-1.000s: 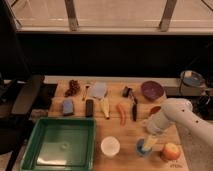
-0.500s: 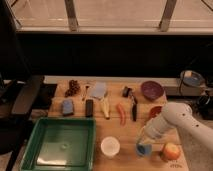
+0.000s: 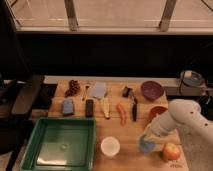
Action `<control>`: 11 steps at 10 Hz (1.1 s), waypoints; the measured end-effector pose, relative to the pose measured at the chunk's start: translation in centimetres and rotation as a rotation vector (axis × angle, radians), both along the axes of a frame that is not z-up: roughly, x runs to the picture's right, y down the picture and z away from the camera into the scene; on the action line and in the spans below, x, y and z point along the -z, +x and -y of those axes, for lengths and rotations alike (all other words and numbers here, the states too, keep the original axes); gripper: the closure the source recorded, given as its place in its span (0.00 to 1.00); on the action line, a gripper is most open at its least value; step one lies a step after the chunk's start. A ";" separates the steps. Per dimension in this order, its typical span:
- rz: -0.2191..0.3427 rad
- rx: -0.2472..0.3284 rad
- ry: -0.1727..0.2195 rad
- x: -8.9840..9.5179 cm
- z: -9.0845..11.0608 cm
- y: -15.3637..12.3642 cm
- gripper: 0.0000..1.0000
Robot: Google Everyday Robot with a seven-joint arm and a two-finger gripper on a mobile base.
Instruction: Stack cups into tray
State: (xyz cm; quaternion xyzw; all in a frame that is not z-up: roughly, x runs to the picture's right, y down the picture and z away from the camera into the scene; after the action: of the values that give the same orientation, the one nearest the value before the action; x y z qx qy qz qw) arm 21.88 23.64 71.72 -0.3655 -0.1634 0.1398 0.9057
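The green tray (image 3: 35, 150) sits at the front left of the wooden table, with nothing in it. The white cup (image 3: 110, 146) stands upright just right of the tray. The blue cup (image 3: 146, 145) is further right, near the front edge. My gripper (image 3: 148, 135) reaches down from the right on a white arm and sits right over the blue cup, hiding its upper part.
A purple bowl (image 3: 151, 90) and a red bowl (image 3: 157, 112) stand at the right. An apple (image 3: 171, 151) lies by the blue cup. A carrot (image 3: 122, 113), banana (image 3: 105, 107), blue sponge (image 3: 67, 106), grapes (image 3: 73, 88) and dark tools lie across the middle.
My arm has barely moved and is still over the blue cup. The white cup and the tray have stayed in place.
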 end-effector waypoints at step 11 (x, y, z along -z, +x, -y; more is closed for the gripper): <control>0.075 0.071 0.141 5.7 10.4 -7.9 1.00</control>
State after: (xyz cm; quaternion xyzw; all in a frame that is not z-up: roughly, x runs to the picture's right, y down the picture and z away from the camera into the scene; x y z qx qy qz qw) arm 14.01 13.23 66.02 -0.3114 -0.1937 0.0819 0.9267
